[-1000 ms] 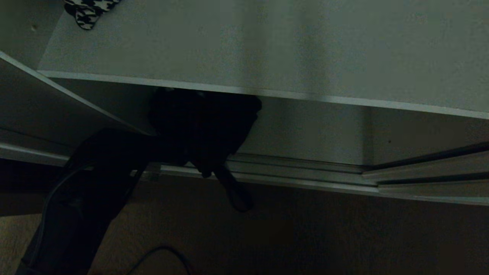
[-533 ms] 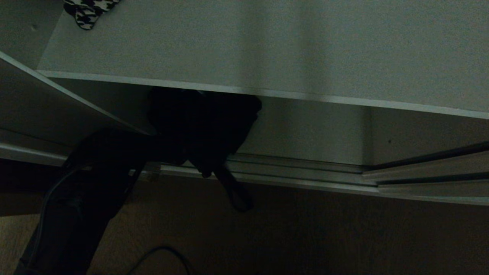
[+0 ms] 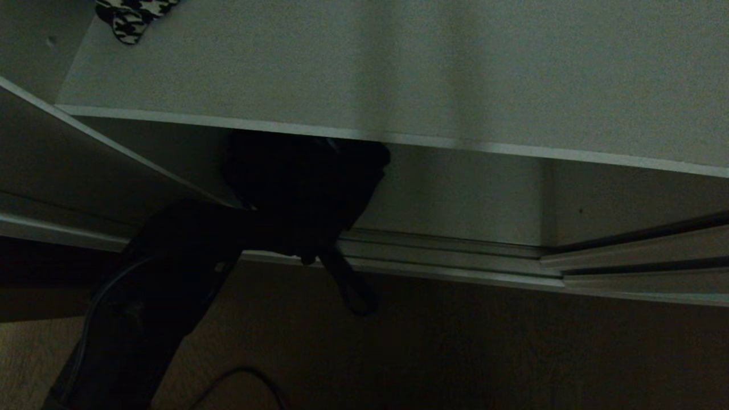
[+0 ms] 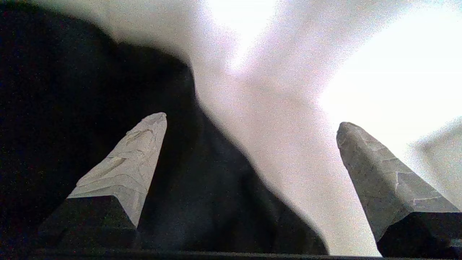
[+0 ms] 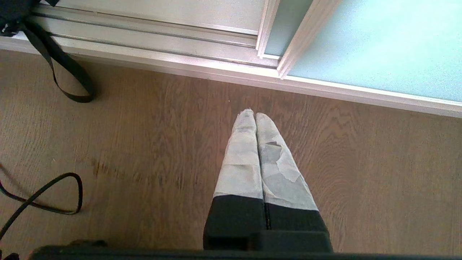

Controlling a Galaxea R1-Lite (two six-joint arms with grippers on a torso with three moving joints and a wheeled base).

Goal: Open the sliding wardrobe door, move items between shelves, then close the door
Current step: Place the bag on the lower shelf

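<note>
I'm on the item-moving step: door's open, bag not yet gripped. My left gripper point(image 4: 251, 122) is under the upper flat white-grey laminate shelf point(image 3: 398, 68), at the floppy black fabric bag w/ long straps point(image 3: 302, 188) on the bottom board. Jaws stand wide apart, nothing between them held; in the wrist view one taped fingertip point(image 4: 144, 144) sits against the black fabric, the other in front of pale wall.

The bag lies near the front edge of the wardrobe floor, toward the left side wall, one strap loop point(image 5: 68, 83) spilling over the silver door track point(image 3: 444, 259) onto the brown wood-grain floor point(image 5: 144, 151).

Next, I reckon: push a bit deeper so both pads straddle a fold, then close; fabric's limp, so grab a thick bunch or it'll slip, and watch that strap on the track.

Right gripper point(image 5: 255, 115) hangs parked over the floor, fingers pressed together, empty. The frosted pale blue-green sliding door panel point(image 5: 379, 47) is slid off to the right. A black-white houndstooth cloth point(image 3: 134, 17) sits at the upper shelf's back left corner; a black cable point(image 5: 43, 195) loops on the floor.
</note>
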